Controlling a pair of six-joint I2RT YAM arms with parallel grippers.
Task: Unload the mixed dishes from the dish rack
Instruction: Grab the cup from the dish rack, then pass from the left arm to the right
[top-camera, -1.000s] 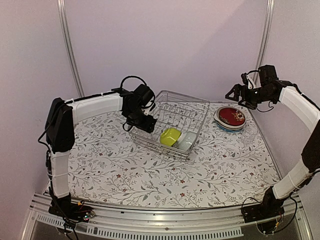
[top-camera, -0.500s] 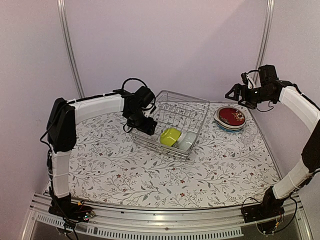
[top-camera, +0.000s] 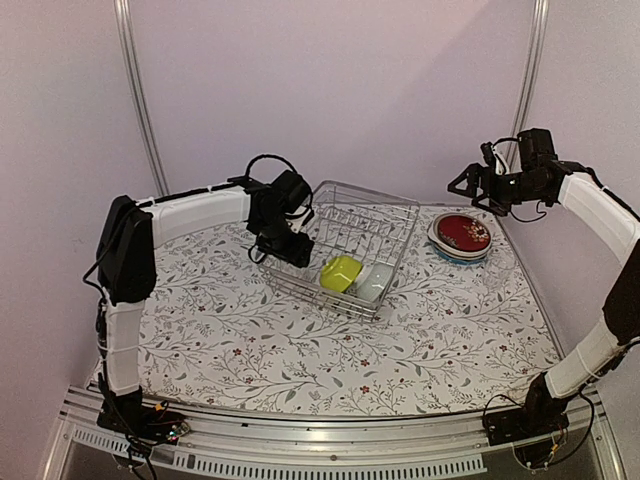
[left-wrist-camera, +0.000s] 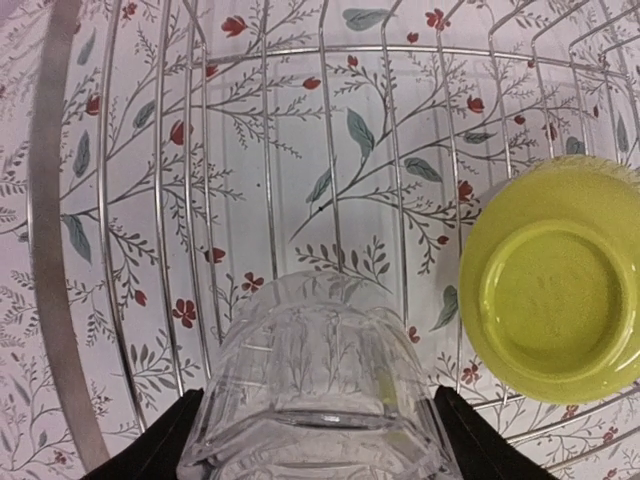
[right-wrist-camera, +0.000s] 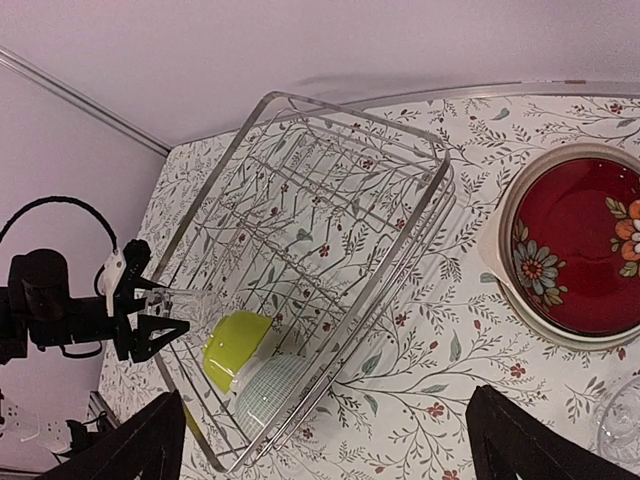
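Glass pickup under way: left fingers straddle glass at rack's 9 o'clock end, grip possibly not yet made; right fingers wide, empty, near plates at 3 o'clock; next, pinch firmly, lift straight up.

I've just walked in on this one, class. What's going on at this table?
Two robot arms are emptying a wire dish rack. The left gripper has its fingers either side of a clear glass in the rack; a firm grip cannot be confirmed. A yellow-green bowl and a pale bowl also sit in the rack. The right gripper hangs open near a stack of plates, dark red on top.
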